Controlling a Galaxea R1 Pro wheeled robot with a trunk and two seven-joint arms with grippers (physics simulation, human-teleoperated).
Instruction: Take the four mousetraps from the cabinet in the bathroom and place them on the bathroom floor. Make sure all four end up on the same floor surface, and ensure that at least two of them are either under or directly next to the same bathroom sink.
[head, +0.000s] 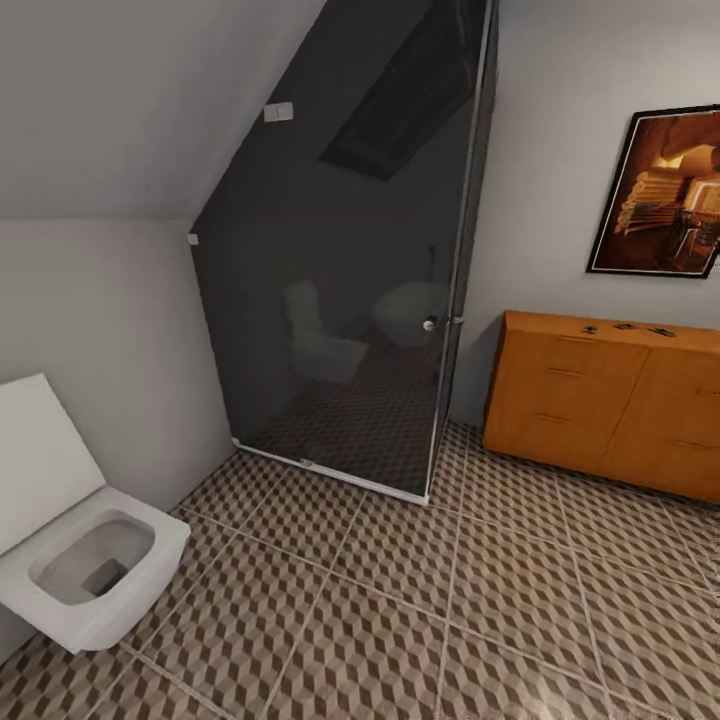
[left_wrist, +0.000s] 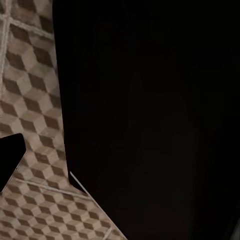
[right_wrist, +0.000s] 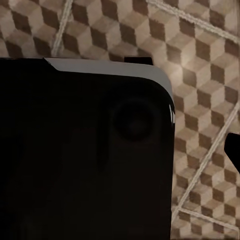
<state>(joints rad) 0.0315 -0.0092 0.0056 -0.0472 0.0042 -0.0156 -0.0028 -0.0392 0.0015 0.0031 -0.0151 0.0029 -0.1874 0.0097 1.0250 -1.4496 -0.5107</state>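
Right now my head camera looks across the bathroom floor (head: 420, 600), its cube-patterned tiles running up to the orange-brown cabinet (head: 600, 405) standing against the far wall at the right. On the cabinet's flat top I can see a few small dark shapes, the mousetraps (head: 632, 327), lying near the back edge; they are too small for me to count with any certainty. A framed picture (head: 663, 192) hangs on the wall above the cabinet. Left of it stands a dark glass shower enclosure (head: 350, 300), and a white toilet (head: 85, 565) with its lid up sits at the near left. Both wrist cameras show dark robot bodywork over the tiles, so I cannot tell whether either end effector is apart or together
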